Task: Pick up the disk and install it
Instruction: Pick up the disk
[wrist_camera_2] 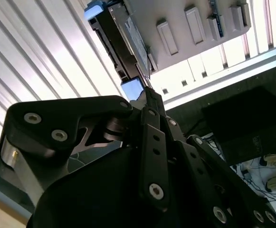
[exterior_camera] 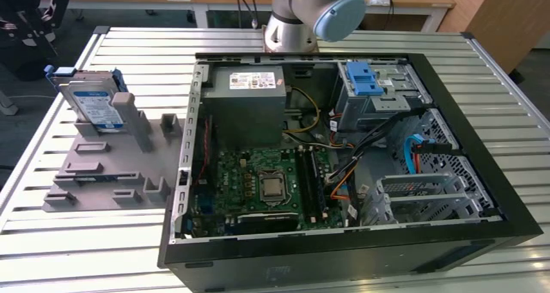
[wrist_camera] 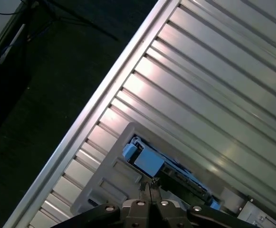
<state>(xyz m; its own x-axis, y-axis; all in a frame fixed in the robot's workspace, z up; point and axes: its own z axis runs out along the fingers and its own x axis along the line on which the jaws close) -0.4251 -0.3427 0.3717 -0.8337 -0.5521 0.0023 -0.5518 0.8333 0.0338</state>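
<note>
An open black computer case (exterior_camera: 344, 267) is lying on the slatted metal desk (exterior_camera: 86, 254), exposing a green motherboard (exterior_camera: 257, 183) and a grey power supply (exterior_camera: 249, 106). A grey slotted holder (exterior_camera: 94, 177) is sitting just beside it, toward the exterior view's left. A blue latch (exterior_camera: 364, 80) is topping what may be a drive cage.

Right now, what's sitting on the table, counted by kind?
disk: 1
grey holder: 1
computer case: 1
Total: 3
</note>
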